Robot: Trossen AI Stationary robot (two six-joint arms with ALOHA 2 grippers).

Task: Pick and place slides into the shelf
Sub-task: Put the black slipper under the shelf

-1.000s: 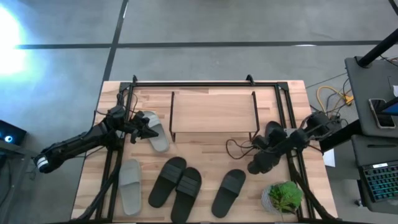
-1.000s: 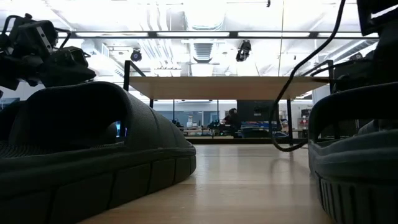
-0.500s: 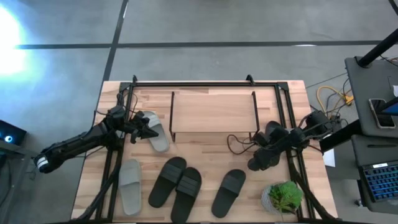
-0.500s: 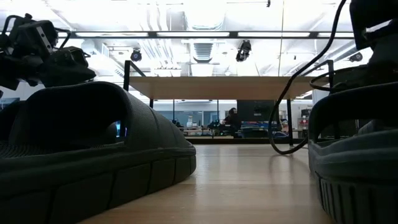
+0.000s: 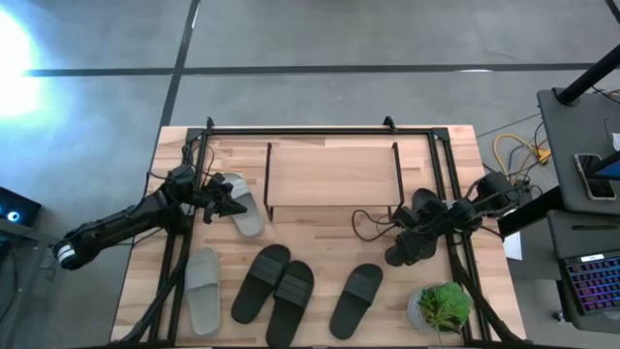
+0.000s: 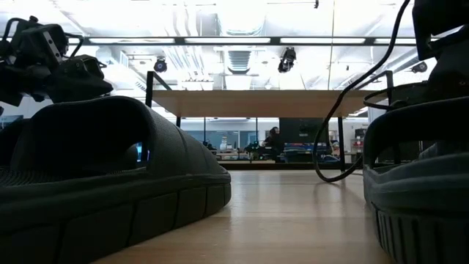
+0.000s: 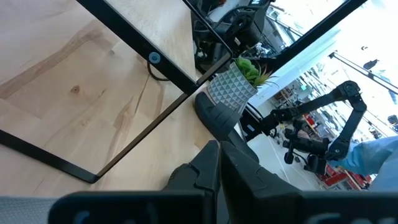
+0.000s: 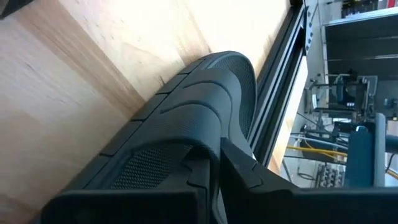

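Right gripper has just closed on a black slide

The right gripper (image 5: 415,236) was open a second ago; now its fingers pinch the black slide (image 5: 415,242) right of the shelf (image 5: 331,173). The left gripper (image 5: 225,199) stays closed and empty above a grey slide (image 5: 244,206). Lifting looks next.
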